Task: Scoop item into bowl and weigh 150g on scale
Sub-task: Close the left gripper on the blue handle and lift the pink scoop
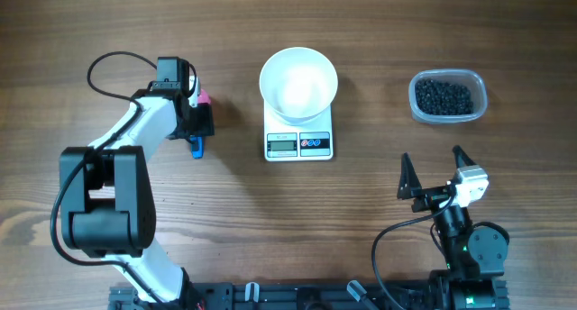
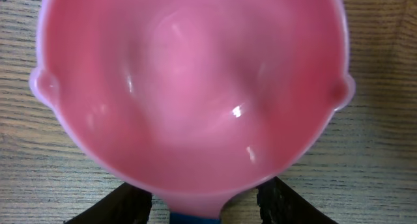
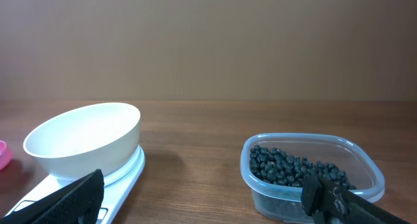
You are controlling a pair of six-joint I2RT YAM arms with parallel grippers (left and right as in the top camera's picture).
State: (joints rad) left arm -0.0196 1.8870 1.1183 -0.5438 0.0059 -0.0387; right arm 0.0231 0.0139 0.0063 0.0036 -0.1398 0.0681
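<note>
A pink scoop with a blue handle lies on the table left of the scale; its cup is empty and fills the left wrist view. My left gripper straddles the scoop's neck, with bare wood showing between each finger and the neck, so it is open and not gripping. The white bowl stands empty on the scale. The item, small black beads, fills a clear tub at the right. My right gripper is open and empty, near the front edge, below the tub.
In the right wrist view the bowl and scale are at the left and the tub at the right, with bare wood between them. The left arm's black cable loops over the table's far left.
</note>
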